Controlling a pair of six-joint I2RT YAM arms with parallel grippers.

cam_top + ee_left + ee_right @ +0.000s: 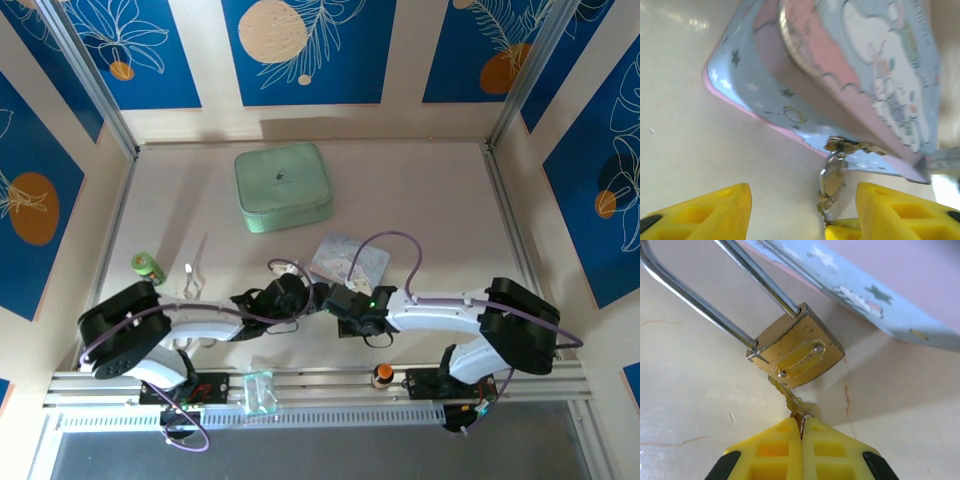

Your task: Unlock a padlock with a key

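Observation:
The brass padlock (796,352) hangs by its long silver shackle (700,302) beside the pastel cartoon box (860,295). The small key (801,407) is just outside the padlock's underside. My right gripper (801,422) is shut on the key's head, yellow fingertips pressed together. In the left wrist view the padlock (832,175) shows edge-on, hanging from the clasp of the box (880,75). It lies between the spread yellow fingers of my left gripper (802,192), closer to the right finger (900,210) and not squeezed. From above, both grippers meet just in front of the box (350,262).
A mint green square case (283,187) lies at the back of the table. A green cylinder (148,266) stands at the left. An orange-topped knob (382,375) and a clear block (258,390) sit on the front rail. Walls close in both sides.

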